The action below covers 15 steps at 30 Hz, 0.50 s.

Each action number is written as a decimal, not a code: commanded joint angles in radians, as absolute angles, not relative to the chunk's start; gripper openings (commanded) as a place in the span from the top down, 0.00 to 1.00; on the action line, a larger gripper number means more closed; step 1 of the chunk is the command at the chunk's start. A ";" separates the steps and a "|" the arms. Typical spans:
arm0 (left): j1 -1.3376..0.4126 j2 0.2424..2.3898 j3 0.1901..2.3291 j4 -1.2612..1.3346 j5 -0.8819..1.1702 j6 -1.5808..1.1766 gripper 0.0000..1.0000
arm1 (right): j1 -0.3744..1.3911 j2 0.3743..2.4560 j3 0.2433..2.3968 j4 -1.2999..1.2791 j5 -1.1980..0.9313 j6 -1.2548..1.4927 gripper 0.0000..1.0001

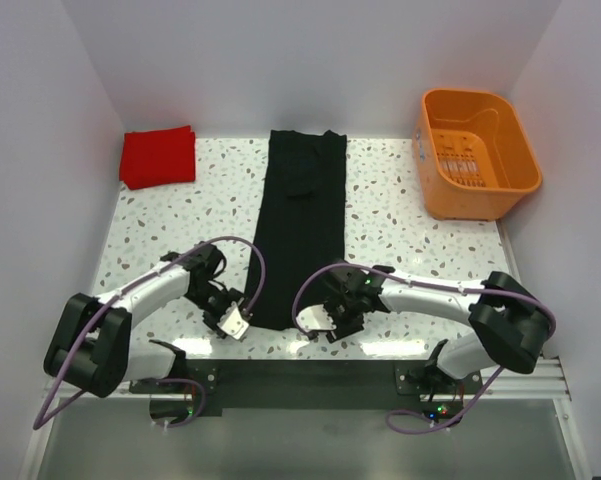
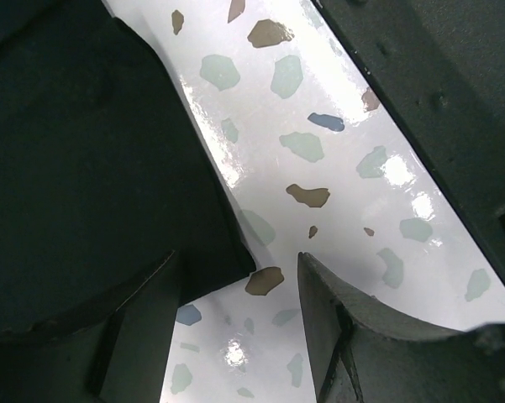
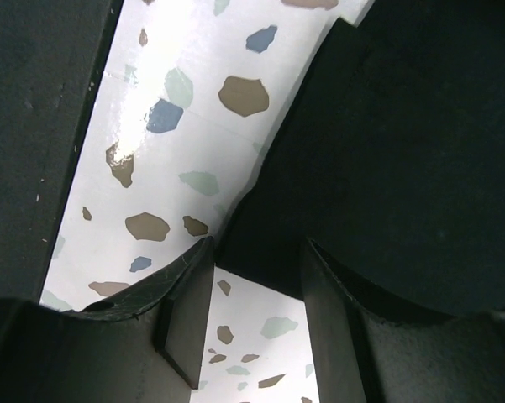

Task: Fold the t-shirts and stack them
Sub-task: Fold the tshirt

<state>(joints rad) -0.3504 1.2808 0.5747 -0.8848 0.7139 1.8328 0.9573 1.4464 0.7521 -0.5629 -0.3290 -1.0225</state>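
The black t-shirt point(image 1: 302, 220) lies folded into a long narrow strip down the middle of the table. The red t-shirt point(image 1: 158, 156) is a small folded rectangle at the far left. My left gripper point(image 1: 242, 315) is open and empty, low at the strip's near left corner; that corner point(image 2: 227, 256) sits between its fingers point(image 2: 340, 336). My right gripper point(image 1: 325, 322) is open and empty at the near right corner, whose hem point(image 3: 286, 269) lies between its fingers point(image 3: 181, 311).
An orange plastic basket point(image 1: 477, 152) stands at the far right. White walls close the table on three sides. A dark rail point(image 1: 310, 383) runs along the near edge by the arm bases.
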 commanded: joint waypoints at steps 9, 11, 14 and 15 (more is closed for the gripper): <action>-0.405 1.382 0.580 -0.726 0.693 1.769 0.49 | 0.965 1.511 0.712 -0.454 -0.264 -1.026 0.70; -0.416 1.391 0.583 -0.692 0.698 1.746 0.56 | 0.965 1.522 0.716 -0.445 -0.258 -1.016 0.81; -0.445 1.394 0.577 -0.654 0.699 1.691 0.77 | 0.963 1.525 0.713 -0.425 -0.255 -0.991 0.94; -0.454 1.393 0.578 -0.649 0.709 1.671 0.81 | 0.963 1.513 0.709 -0.410 -0.255 -0.982 0.96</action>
